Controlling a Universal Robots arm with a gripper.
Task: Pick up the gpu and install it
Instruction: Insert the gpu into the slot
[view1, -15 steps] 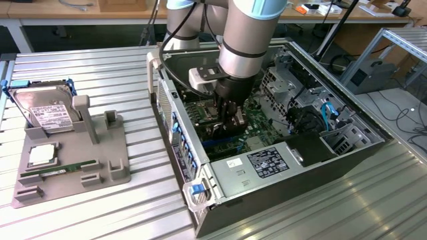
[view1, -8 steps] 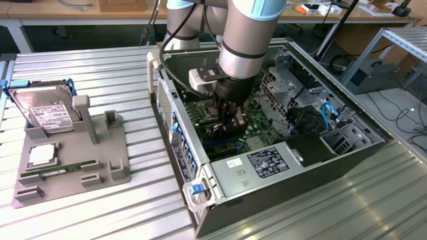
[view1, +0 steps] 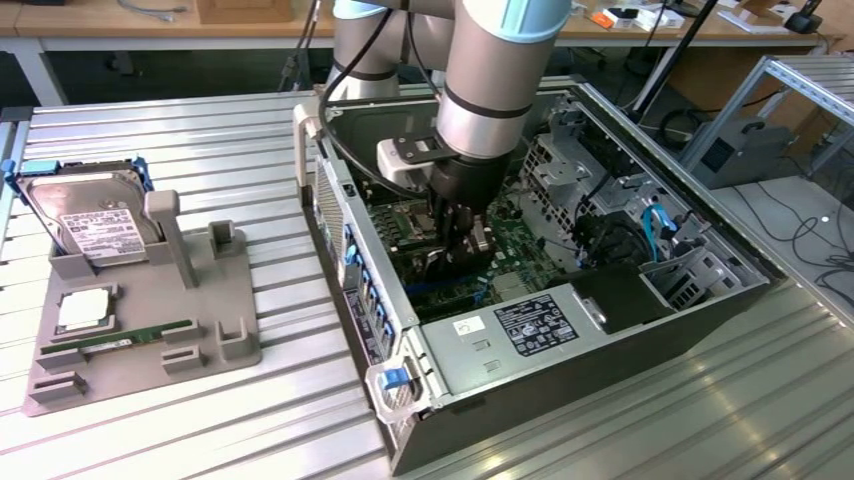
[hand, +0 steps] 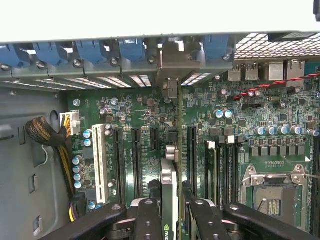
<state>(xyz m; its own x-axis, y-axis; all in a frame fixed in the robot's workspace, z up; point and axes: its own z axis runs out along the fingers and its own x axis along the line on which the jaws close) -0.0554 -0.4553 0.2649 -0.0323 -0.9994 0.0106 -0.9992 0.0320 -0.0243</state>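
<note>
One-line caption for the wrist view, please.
Fingers grip the gpu edge-on above the motherboard, its metal bracket reaching the rear slot openings.

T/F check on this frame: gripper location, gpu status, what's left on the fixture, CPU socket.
1. The gripper is inside the open computer case. True.
2. The gpu lies on the grey fixture. False: it stands edge-on between the gripper's fingers, over the motherboard slots.
3. The hard drive sits in the fixture. True.
4. The memory stick is seated in the motherboard. False: it rests on the fixture.
5. The CPU socket holds a cooler. False: it is bare.
</note>
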